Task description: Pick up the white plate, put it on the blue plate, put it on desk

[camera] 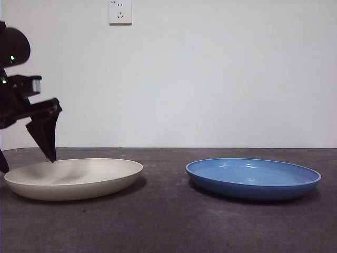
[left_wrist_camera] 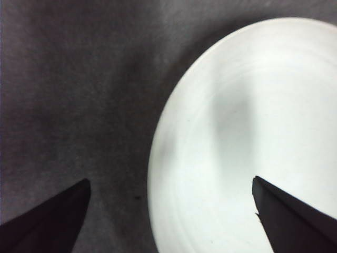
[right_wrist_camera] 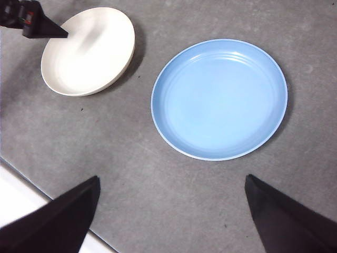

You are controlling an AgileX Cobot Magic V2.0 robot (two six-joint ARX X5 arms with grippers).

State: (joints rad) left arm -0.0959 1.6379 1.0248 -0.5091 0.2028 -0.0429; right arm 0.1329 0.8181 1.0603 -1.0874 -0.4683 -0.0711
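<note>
The pick-up is in hand: the left fingers (left_wrist_camera: 168, 211), wide open and empty, straddle the rim of the white plate (camera: 73, 176), which lies on the surface (camera: 168, 221) beside the blue plate (camera: 253, 176); next they must lower and close.

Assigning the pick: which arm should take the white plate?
Left. The left gripper hangs open at the white plate's rim, one jaw over the plate, the other over the desk. The right gripper is high, back near the blue plate.

Soft even light; white plate (left_wrist_camera: 247, 137) blurred and overexposed in left wrist view.
</note>
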